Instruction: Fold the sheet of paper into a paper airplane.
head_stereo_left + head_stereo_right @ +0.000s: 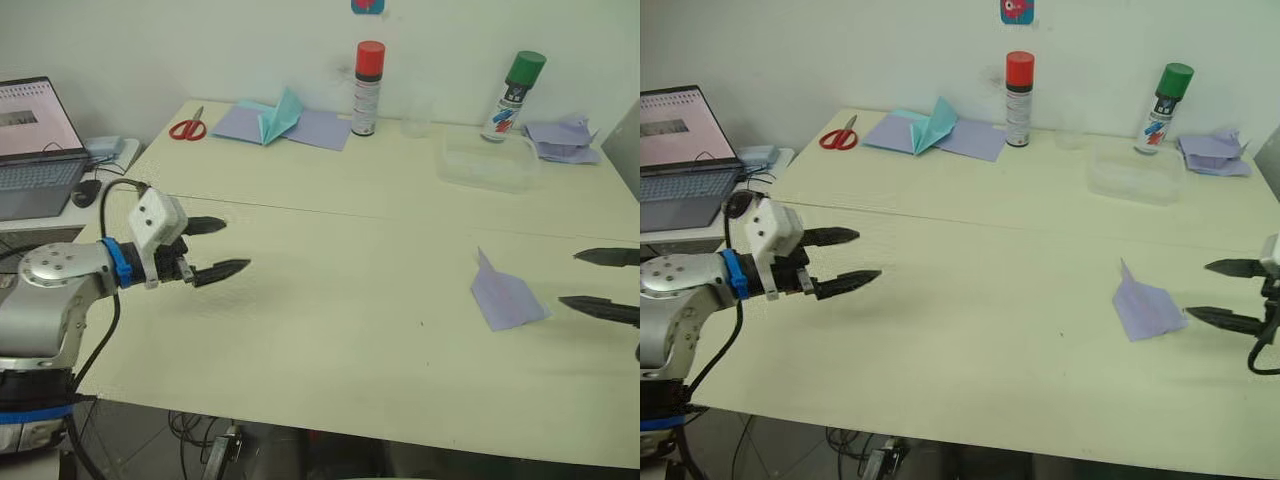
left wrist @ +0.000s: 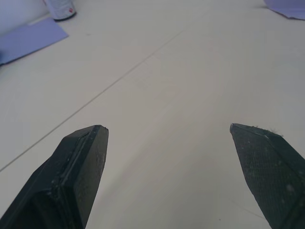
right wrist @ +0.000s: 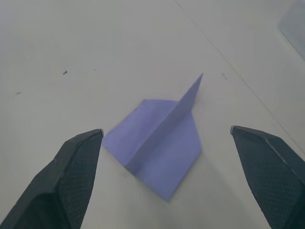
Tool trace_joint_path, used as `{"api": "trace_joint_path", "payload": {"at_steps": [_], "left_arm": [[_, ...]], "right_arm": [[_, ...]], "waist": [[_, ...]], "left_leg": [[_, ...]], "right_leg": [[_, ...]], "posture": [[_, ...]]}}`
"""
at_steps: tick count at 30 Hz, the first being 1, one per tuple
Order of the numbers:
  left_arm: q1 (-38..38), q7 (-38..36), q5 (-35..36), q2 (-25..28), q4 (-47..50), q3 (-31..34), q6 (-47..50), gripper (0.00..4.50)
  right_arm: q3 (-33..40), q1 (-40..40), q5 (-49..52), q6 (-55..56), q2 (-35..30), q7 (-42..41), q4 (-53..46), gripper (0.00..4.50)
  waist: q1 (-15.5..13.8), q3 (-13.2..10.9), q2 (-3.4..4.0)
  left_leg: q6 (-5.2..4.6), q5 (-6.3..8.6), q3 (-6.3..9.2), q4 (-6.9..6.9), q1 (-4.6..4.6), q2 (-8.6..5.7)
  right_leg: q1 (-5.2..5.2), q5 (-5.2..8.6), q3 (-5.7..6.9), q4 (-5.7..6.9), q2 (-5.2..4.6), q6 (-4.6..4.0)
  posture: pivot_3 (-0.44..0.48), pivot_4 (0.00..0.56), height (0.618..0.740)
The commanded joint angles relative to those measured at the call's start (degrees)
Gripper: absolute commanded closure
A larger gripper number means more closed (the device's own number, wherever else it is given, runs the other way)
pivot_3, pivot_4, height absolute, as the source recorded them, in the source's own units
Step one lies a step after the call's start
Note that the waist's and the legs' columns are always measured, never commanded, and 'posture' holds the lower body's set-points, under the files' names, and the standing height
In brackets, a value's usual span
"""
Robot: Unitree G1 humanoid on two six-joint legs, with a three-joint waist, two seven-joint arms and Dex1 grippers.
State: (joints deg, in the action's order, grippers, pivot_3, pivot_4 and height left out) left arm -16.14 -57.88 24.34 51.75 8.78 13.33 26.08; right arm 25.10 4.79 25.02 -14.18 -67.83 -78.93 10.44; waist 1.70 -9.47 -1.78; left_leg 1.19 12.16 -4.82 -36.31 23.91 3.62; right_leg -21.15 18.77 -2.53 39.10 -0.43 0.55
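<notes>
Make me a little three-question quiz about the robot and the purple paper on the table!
1. True or false: the right hand is squeezing the folded purple paper.
2. Which sits beside the teal paper shape? A) red scissors B) a banana C) a cup
3. Fill in: the left hand is wide ____.

Key:
1. False; it is open, just short of the paper.
2. A
3. open
</notes>
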Motion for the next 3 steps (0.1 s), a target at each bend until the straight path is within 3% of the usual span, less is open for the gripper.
{"api": "trace_joint_path", "payload": {"at_steps": [1,3], "left_arm": [[0.1,2.3,-1.6,0.4,1.8,0.5,-0.9,0.01],[-1.5,2.9,-2.3,0.0,0.4,-0.4,-1.8,0.01]], "right_arm": [[-0.6,3.4,-0.7,2.0,-0.7,-0.3,2.0,0.0],[-1.9,4.3,-1.1,2.2,0.0,0.1,1.8,0.0]], "waist": [[0.0,0.0,0.02],[0.0,0.0,0.02]], "left_leg": [[0.01,-0.01,0.0,0.0,-0.02,0.02],[0.02,-0.01,0.01,0.0,-0.03,0.07]], "right_leg": [[0.0,0.0,0.0,0.04,0.02,0.0],[-0.02,0.0,0.0,0.07,0.07,-0.01]], "posture": [[0.0,0.15,0.74],[0.0,0.15,0.74]]}}
